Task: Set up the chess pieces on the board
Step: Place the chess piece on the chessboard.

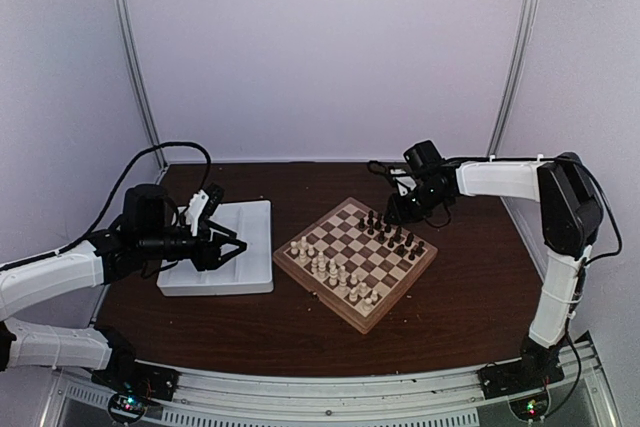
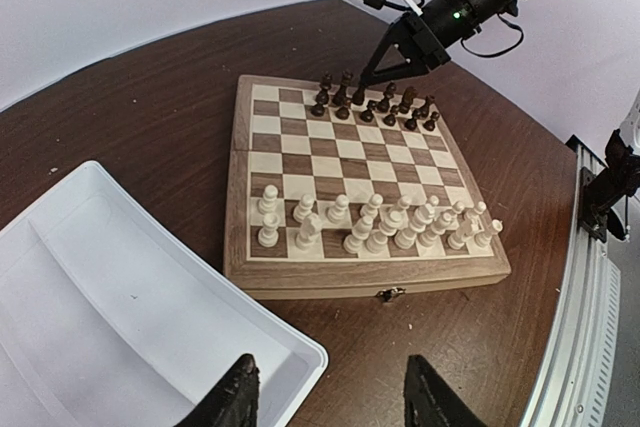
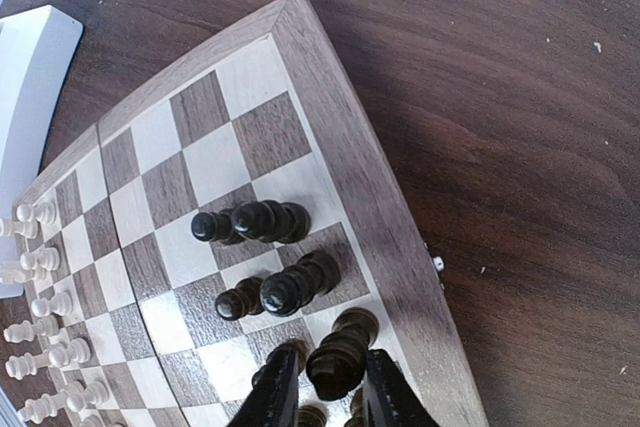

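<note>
**Status: right gripper at the dark rows, left gripper over the tray**

Board. The board [image 1: 395,302] lies at the middle of the table [image 1: 480,287], turned so that one corner points toward the arm bases. The tray [image 1: 255,209] sits just beside the board's left corner.

Pieces. The dark pieces [image 1: 392,232] stand in two rows along the board edge on the far right. The white pieces [image 1: 335,272] stand in two rows along the opposite edge, nearest the tray. All visible pieces are upright.

Right gripper. The right gripper [image 3: 330,359] is lowered over the far end of the dark rows, next to the rim. Its fingers [image 3: 275,387] are set narrow and close on a dark piece [image 3: 340,352], which fills the gap between them. This piece stands in the row beside the rim. Whether its base touches the square is hidden.

Left gripper. The left gripper [image 2: 335,402] hangs above the tray corner nearest the board. Its fingers are about half open, with nothing between them.
</note>
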Tool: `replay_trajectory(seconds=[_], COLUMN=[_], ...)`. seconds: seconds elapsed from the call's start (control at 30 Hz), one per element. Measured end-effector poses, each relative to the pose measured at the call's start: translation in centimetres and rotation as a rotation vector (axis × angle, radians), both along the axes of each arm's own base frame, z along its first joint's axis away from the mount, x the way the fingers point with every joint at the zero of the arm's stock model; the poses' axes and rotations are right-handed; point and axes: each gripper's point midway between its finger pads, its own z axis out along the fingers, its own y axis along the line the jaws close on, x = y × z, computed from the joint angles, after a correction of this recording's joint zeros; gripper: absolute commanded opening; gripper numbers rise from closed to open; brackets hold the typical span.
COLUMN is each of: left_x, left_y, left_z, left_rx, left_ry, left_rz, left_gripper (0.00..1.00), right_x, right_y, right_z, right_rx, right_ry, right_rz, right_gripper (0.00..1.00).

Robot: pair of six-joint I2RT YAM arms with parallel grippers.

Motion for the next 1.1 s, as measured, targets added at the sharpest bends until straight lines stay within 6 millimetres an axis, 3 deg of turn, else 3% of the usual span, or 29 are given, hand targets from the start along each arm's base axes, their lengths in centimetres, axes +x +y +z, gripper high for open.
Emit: replay_trajectory(seconds=[0.33, 1.1], left_x=[0.07, 0.33], left_y=[-0.04, -0.20], left_z=[0.23, 0.41], left_rx=[-0.002, -0.003], left_ry=[-0.004, -0.004], left_rz=[0.000, 0.000], left_gripper=[0.50, 0.50], right_x=[-0.44, -0.49], right_y=[-0.21, -0.23], right_z=[-0.32, -0.35], right_rx=[-0.018, -0.019], right_ry=[0.016, 0.017], right_rz=[0.014, 0.017], right_gripper=[0.19, 0.18])
